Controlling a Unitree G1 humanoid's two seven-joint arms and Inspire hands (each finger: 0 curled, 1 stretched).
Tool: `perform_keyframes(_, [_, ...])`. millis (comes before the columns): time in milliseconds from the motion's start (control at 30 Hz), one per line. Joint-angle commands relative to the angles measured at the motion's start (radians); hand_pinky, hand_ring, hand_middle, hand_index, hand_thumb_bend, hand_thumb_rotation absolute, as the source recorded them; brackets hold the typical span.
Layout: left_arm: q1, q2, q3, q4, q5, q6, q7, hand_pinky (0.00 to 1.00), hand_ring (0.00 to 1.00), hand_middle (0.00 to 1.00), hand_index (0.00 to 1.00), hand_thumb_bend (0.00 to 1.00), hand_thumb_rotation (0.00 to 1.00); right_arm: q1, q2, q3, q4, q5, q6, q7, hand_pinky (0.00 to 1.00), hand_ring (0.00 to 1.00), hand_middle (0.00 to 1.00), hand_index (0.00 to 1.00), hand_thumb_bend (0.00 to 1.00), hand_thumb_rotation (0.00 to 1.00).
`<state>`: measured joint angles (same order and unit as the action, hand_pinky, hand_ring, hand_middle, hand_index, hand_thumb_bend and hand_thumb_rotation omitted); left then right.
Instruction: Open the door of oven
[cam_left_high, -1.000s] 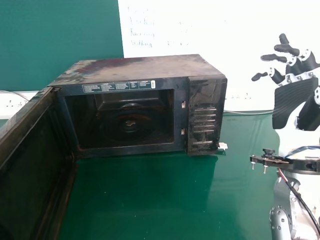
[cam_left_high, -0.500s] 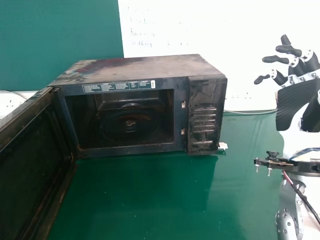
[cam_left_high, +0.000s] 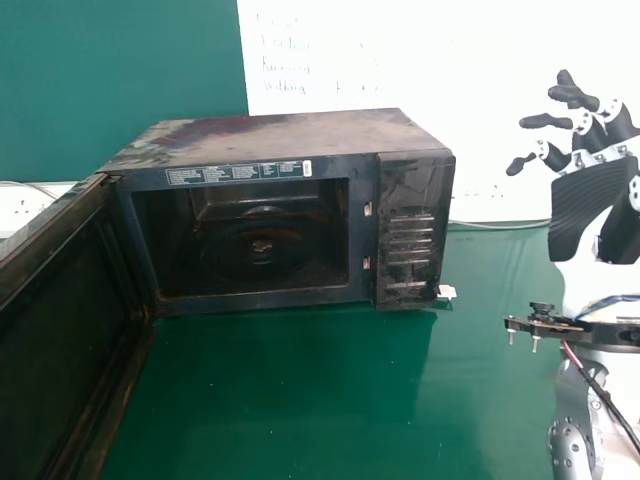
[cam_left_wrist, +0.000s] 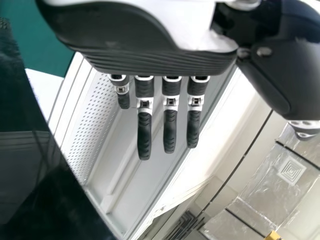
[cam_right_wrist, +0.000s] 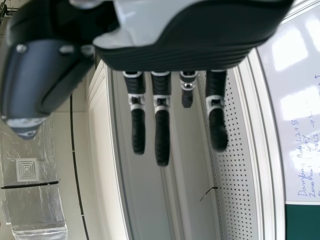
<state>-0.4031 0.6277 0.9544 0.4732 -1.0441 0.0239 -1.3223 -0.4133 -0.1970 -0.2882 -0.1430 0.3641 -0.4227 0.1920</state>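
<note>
One oven door (cam_left_high: 60, 330). Pose?

Swung open, left of oven (cam_left_high: 270, 138). Long axis runs far to near, free edge points near-left. Oven front faces near.

Grasp state?

Right hand (cam_left_high: 588, 200) released, right side, apart from oven. Left hand (cam_left_wrist: 150, 59) released, fingers straight.

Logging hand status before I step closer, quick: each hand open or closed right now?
Left hand: open, fingers straight, holding nothing.
Right hand: open, fingers extended, holding nothing.
</note>
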Motion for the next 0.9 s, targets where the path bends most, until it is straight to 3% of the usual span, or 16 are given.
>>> perform_keyframes(0, [-0.013, -0.017, -0.018, -0.009, -0.007, -0.007, 0.000, 0.23, 0.31, 0.46, 0.59, 1.00, 0.56, 0.013, -0.001, -0.005, -0.019, 0.002, 0.001, -0.003, 0.45, 0.59, 0.72, 0.73, 1.00, 1.00])
perform_keyframes(300, [-0.013, -0.013, -0.046, -0.001, 0.006, -0.029, -0.036, 0.28, 0.32, 0.47, 0.61, 0.98, 0.60, 0.018, -0.006, -0.003, -0.016, 0.013, 0.005, 0.008, 0.46, 0.59, 0.72, 0.74, 1.00, 1.00])
perform_keyframes(500, [-0.021, -0.005, -0.068, 0.017, -0.001, 0.009, -0.061, 0.29, 0.35, 0.49, 0.62, 0.95, 0.58, 0.014, -0.005, -0.006, -0.008, 0.018, 0.006, 0.011, 0.46, 0.59, 0.71, 0.74, 1.00, 1.00])
perform_keyframes(600, [-0.021, -0.011, -0.070, 0.009, -0.003, 0.015, -0.061, 0.31, 0.38, 0.51, 0.60, 0.97, 0.59, 0.012, -0.007, -0.005, 0.000, 0.017, 0.003, 0.016, 0.46, 0.59, 0.72, 0.74, 1.00, 1.00])
perform_keyframes(867, [-0.016, -0.023, -0.074, -0.018, -0.001, 0.004, -0.048, 0.28, 0.36, 0.50, 0.60, 0.97, 0.60, 0.011, -0.006, -0.005, 0.006, 0.016, 0.001, 0.021, 0.46, 0.58, 0.72, 0.74, 1.00, 1.00])
